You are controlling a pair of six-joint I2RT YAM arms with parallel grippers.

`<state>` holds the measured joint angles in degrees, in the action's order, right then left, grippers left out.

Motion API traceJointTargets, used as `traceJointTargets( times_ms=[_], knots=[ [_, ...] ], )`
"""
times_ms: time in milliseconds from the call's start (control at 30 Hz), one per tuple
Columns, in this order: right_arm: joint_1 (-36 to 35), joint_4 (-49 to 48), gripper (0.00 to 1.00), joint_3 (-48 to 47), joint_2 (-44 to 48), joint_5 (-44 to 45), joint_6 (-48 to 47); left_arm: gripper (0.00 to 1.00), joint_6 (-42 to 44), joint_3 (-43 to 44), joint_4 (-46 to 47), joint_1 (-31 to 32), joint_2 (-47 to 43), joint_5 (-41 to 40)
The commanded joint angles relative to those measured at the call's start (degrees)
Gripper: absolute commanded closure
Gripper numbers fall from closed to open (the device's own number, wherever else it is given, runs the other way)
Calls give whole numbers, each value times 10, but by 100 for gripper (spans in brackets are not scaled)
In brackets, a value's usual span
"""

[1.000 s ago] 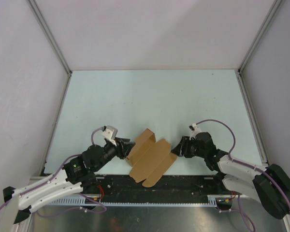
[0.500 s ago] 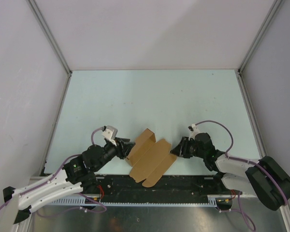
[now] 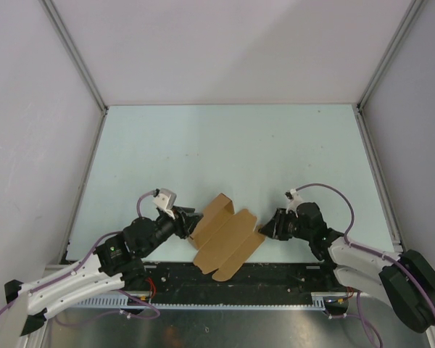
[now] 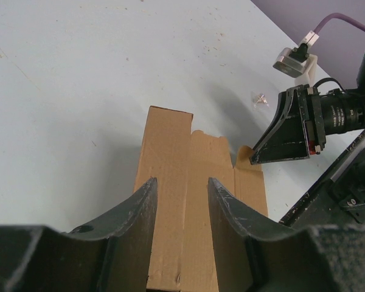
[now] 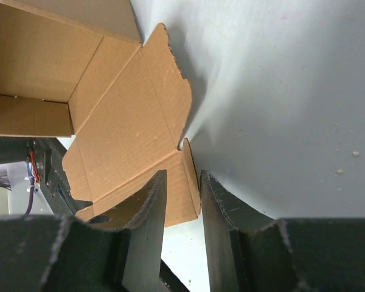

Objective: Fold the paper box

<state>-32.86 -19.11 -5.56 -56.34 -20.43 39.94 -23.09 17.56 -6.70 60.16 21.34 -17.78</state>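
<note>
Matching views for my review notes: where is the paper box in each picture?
Top: paper box low centre, at the table's near edge.
Left wrist: paper box centre, running to the bottom edge.
Right wrist: paper box upper left.
Shared landmark: right gripper at the box's flap.

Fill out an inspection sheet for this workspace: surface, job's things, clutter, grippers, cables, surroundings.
Surface: table, pale and lightly specked.
Job's things: paper box, brown cardboard, partly folded, between the arms with its near end over the dark front strip.
Clutter: plastic scrap, tiny and clear, on the table near the right gripper.
Grippers: left gripper at the box's left end, fingers apart, grip unclear; right gripper narrowly open astride the right flap's corner.
Cables: purple cables loop off both wrists, away from the box.
Surroundings: walls, pale and metal-framed; nothing else seen.
</note>
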Motion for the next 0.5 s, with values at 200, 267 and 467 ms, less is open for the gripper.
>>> traceJointTargets(
  times_ms=[200, 267, 467],
  knots=[
    [3, -36, 71, 9, -33, -17, -1, 56, -9, 1, 11, 1, -6, 1],
    [3, -52, 75, 9, -41, -20, 3, 56, -11, 1, 11, 1, -5, 2],
    [2, -93, 100, 10, -76, -26, 20, 56, -11, 2, 9, 2, -9, 2]
  ],
)
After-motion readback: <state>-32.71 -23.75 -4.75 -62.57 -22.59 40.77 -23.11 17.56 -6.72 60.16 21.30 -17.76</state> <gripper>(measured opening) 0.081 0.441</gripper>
